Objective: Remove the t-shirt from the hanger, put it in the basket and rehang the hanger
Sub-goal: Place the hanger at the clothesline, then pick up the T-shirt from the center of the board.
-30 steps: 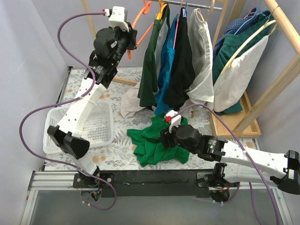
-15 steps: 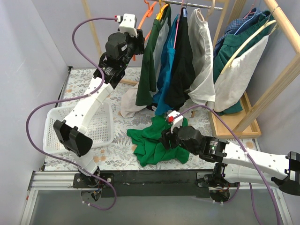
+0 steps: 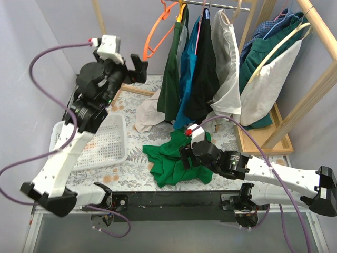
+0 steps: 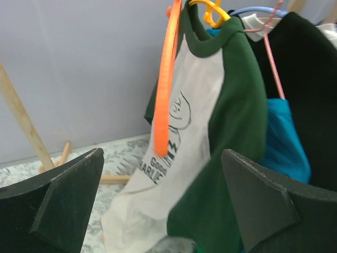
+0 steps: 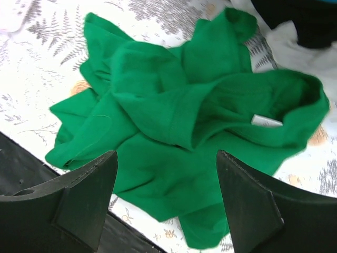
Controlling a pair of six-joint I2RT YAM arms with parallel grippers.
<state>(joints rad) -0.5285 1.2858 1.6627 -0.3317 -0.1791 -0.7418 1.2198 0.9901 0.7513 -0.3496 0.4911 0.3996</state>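
Both end effectors open; green t-shirt lies on the table.

At your left, the white basket [image 3: 113, 143] sits on the table [image 3: 134, 176]. Above it, your left end effector [image 3: 139, 67] stands with its jaws spread wide and nothing between them, facing the orange hanger [image 4: 167, 79], which hangs on the rail just beside a green-and-white shirt [image 4: 210, 132]. In the middle, the green t-shirt [image 5: 195, 121] is crumpled on the table. Your right end effector [image 5: 166, 158] hovers over it, jaws apart and gripping nothing.
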